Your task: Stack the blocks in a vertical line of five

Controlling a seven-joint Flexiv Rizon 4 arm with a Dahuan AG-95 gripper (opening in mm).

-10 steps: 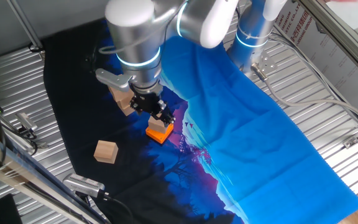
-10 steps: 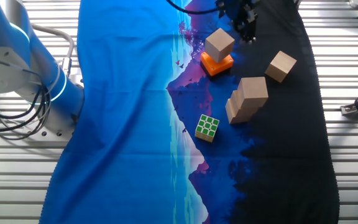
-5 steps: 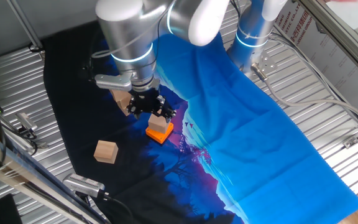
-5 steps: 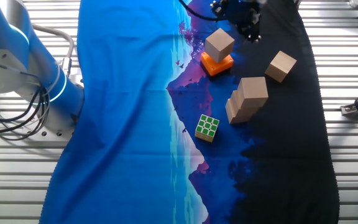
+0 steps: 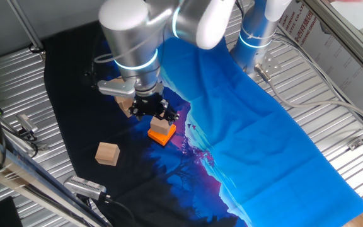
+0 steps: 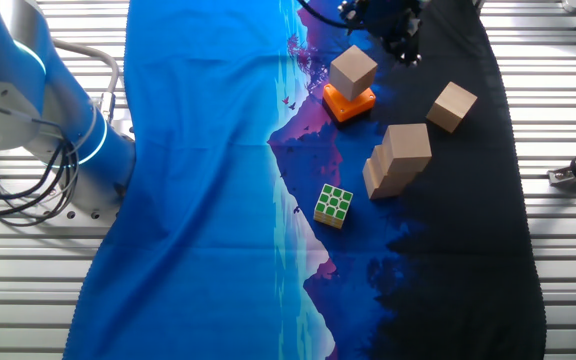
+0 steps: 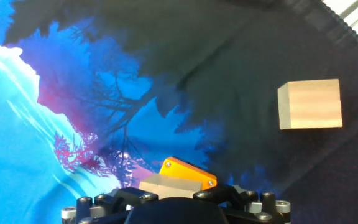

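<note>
Over the orange button (image 5: 161,135), the end effector (image 5: 155,110) has barely shifted in the last half second; a second ago it sat in the same place and the hand has since only turned slightly and settled. Blocks haven't moved at all in that time. From that I read it as hovering between picks, nothing carried. The fingers are open: both fixed views show only a dark cluster, but the hand view shows them spread on both sides of the housing at the bottom edge.

Block positions: one block (image 6: 353,71) sits on the orange button, directly under the hand. A loose block (image 6: 453,106) lies well apart on the dark cloth (image 6: 468,220); same one shows in the hand view (image 7: 310,104). A short pile (image 6: 398,160) of about three blocks stands nearby, top one offset. So I judge the five-high column already about three blocks high.

Puzzle cube (image 6: 334,205) sits near the blue/dark border, untouched.

Writing: red print on the white panel (image 5: 298,22) at top right, too small to read. No brands legible.
</note>
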